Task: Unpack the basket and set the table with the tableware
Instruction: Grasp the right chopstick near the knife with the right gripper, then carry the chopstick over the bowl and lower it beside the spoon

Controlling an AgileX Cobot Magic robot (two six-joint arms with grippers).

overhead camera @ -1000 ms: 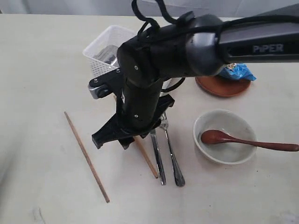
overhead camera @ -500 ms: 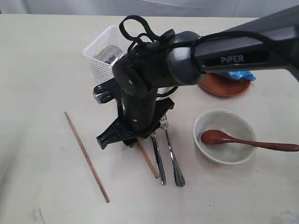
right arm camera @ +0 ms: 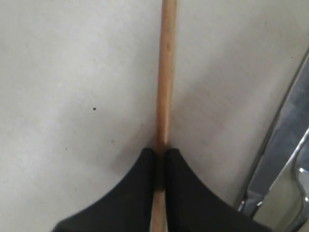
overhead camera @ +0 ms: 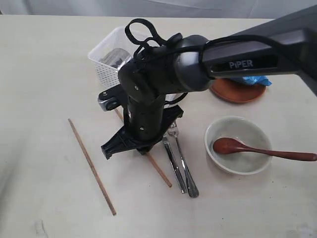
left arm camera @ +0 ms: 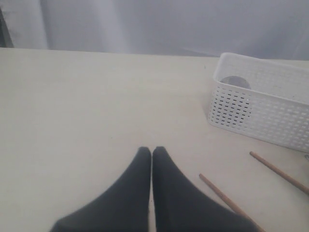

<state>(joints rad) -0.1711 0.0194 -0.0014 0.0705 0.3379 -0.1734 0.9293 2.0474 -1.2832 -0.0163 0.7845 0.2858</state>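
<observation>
Surface: pale cream desk [overhead camera: 44, 74] with faint grain; a grey backdrop hangs beyond its far edge.
Loose chopstick [overhead camera: 92, 166]: lies slantwise toward the near-left corner, well apart from everything else.
Right tool [right arm camera: 161, 154]: down at the desk's middle, jaws pinched onto the held chopstick [right arm camera: 166, 72], which runs on flat along the surface past the tips.
Change: a second ago these jaws stood apart over the stick; now they have closed on it, and its near end has slid a little toward the right edge.
Knife [overhead camera: 174, 166] and fork [overhead camera: 185, 168]: side by side, just beside the held chopstick on its right. Their near ends have also shifted slightly rightward, so the closing tool seems to have nudged them.
Bowl [overhead camera: 242, 168]: near the right edge, the spoon [overhead camera: 233, 146] resting in it with its handle out over the rim.
Plate [overhead camera: 233, 94]: farther back on the right, a blue packet [overhead camera: 252, 78] at its far side, both partly hidden by the arm.
Basket [overhead camera: 106, 69]: toward the middle of the far edge, with the steel cup [overhead camera: 114, 58] not yet taken out.
Left tool [left arm camera: 151, 159]: jaws shut together on nothing, at bare desk, the basket beyond it.
Meaning: the grip looks secured, so the stick can likely be carried over to pair with the loose one; the cup remains to unpack.
</observation>
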